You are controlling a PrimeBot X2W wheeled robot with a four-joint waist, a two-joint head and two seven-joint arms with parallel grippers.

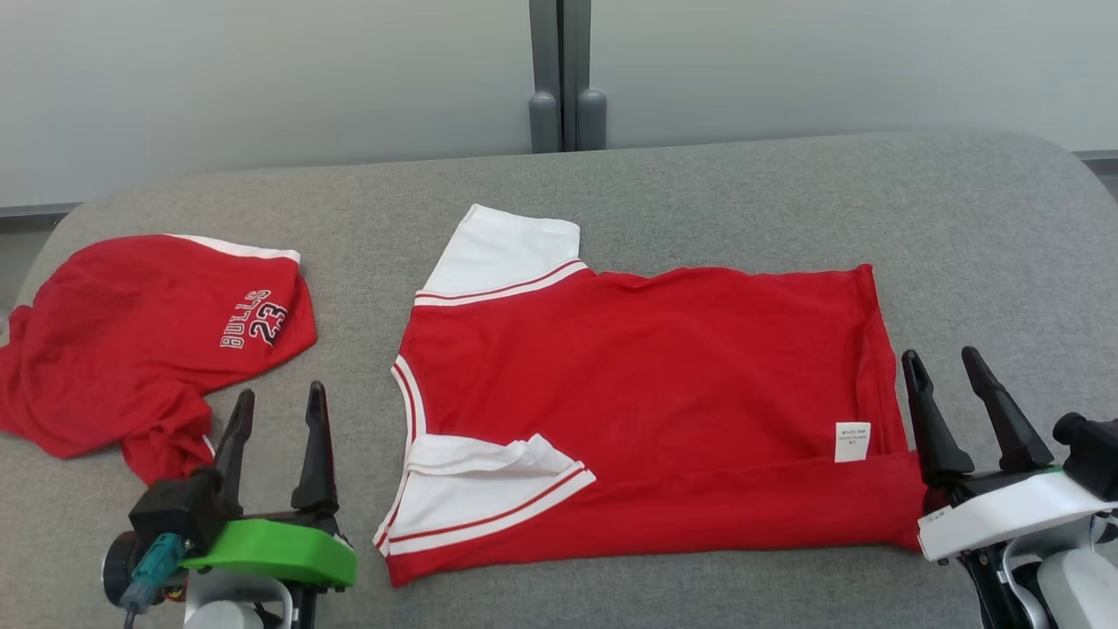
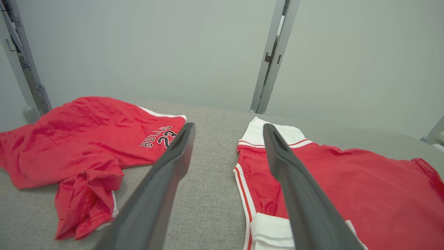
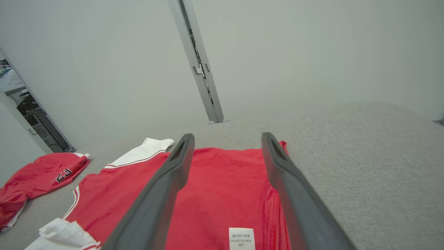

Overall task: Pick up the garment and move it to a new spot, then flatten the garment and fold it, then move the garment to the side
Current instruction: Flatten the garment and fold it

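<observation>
The shirt (image 1: 646, 367) was laid flat mid-worktop (image 1: 699, 175), near edge folded up, sleeves leftward; the shorts (image 1: 131, 341) were crumpled far left; the left gripper (image 1: 281, 390) was held between them, fingers (image 1: 314, 445) spread, empty; the right gripper (image 1: 940, 353) was held at the shirt's right end, likewise spread and empty.

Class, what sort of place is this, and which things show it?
Probably a robot test room: a grey cloth-covered table, bare pale wall panels with a grey post, and a red shirt and red shorts.
</observation>
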